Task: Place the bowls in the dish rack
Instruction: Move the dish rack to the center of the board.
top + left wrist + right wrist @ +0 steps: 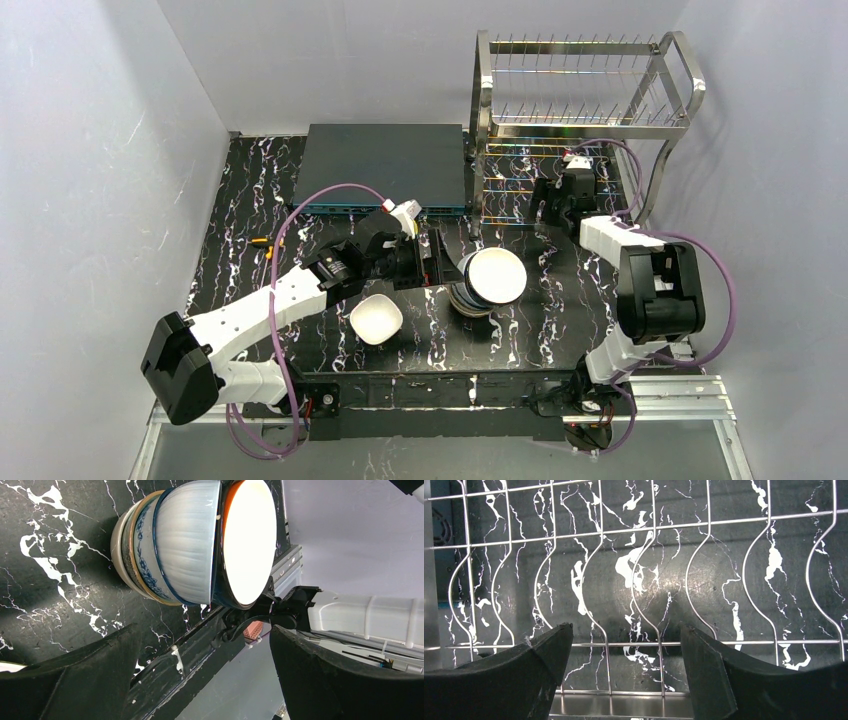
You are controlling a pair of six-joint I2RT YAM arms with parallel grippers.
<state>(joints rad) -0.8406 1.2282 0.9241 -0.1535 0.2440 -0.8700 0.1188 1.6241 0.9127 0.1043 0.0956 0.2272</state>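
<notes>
Nothing is loaded yet: the far-right dish rack looks bare, the stack of bowls and a lone white bowl wait nearer, and the left gripper and right gripper are both spread wide, empty.

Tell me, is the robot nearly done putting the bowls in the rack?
Not nearly. No bowl shows in the dish rack yet. Neither gripper holds anything: the left gripper is open, facing the stack of bowls, and the right gripper is open over the rack's lower wires. Left to do: the whole stack and the loose white bowl near it.
</notes>
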